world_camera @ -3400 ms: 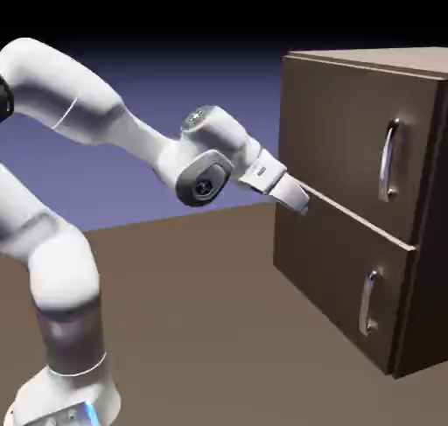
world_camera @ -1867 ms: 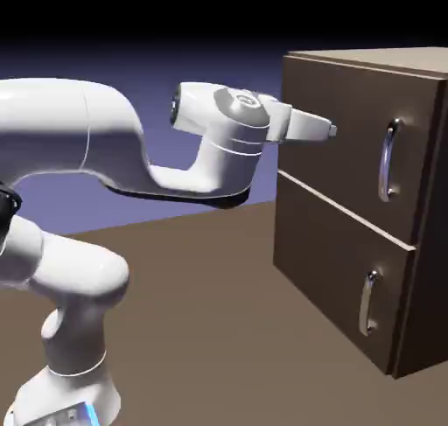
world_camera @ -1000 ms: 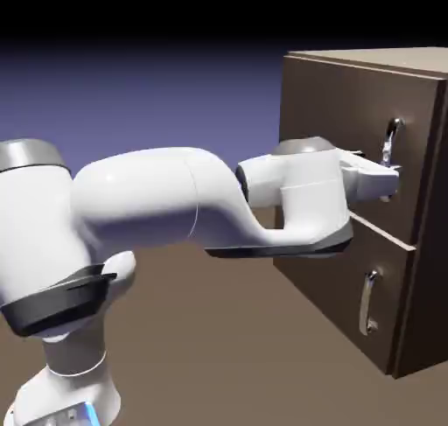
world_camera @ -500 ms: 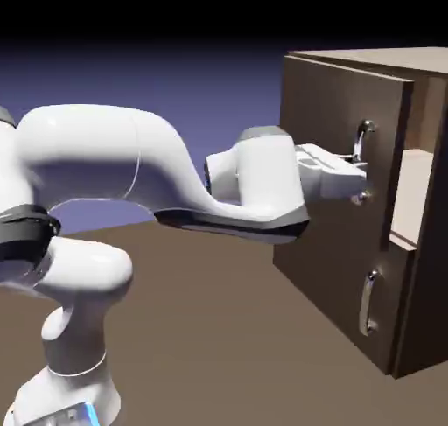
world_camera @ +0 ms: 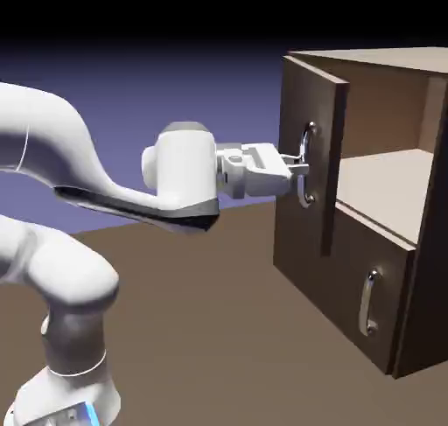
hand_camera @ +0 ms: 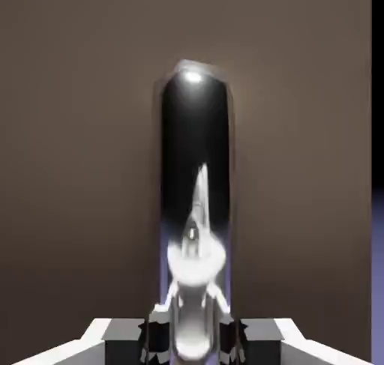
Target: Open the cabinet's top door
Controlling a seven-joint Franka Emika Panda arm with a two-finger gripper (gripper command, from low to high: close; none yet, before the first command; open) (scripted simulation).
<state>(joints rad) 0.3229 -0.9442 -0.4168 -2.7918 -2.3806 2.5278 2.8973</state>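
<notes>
The dark brown cabinet (world_camera: 411, 92) stands at the exterior view's right. Its top door (world_camera: 303, 109) is swung well out toward the arm, and the tan shelf (world_camera: 385, 184) inside shows. My gripper (world_camera: 296, 171) is shut on the top door's curved silver handle (world_camera: 305, 164), about halfway down it. In the hand view that handle (hand_camera: 193, 206) rises as a shiny dark bar between my fingertips (hand_camera: 160, 332), with the door's brown panel (hand_camera: 82, 169) filling the picture behind it.
The lower door (world_camera: 354, 284) is shut, its small silver handle (world_camera: 369, 302) untouched. The brown table (world_camera: 219, 328) stretches in front of the cabinet. My arm reaches in from the exterior view's left.
The gripper took hold of the handle and pulled left. The top door has swung from shut to wide open, baring the shelf.
</notes>
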